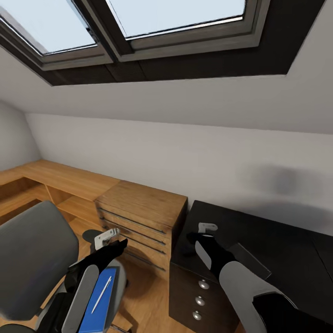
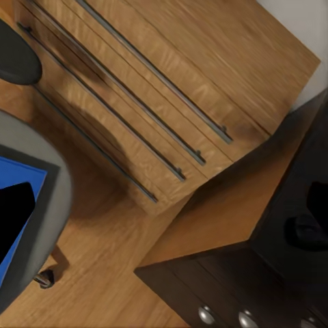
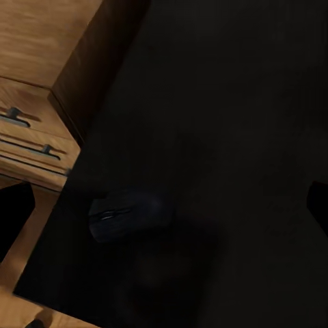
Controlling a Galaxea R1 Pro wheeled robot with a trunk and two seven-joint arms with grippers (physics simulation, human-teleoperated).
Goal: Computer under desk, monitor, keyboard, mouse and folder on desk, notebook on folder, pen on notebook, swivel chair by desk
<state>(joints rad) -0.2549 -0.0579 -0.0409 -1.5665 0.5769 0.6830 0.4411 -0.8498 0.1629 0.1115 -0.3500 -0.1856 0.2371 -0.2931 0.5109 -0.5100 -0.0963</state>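
Observation:
The swivel chair stands at the lower left, grey back toward me. On its seat lies the blue folder, with the thin white pen resting on top. My left gripper hovers open above the seat's front edge, over the wood floor. The black desk fills the lower right. My right gripper is open just above the desk's left end, over the dark mouse, which also shows as. A flat dark grey rectangle, seemingly the notebook, lies on the desk beside my right forearm.
A low light-wood dresser with long bar handles stands between the chair and the desk, joined to a wooden shelf along the wall. The desk's drawer knobs face me. Skylights sit in the sloped ceiling.

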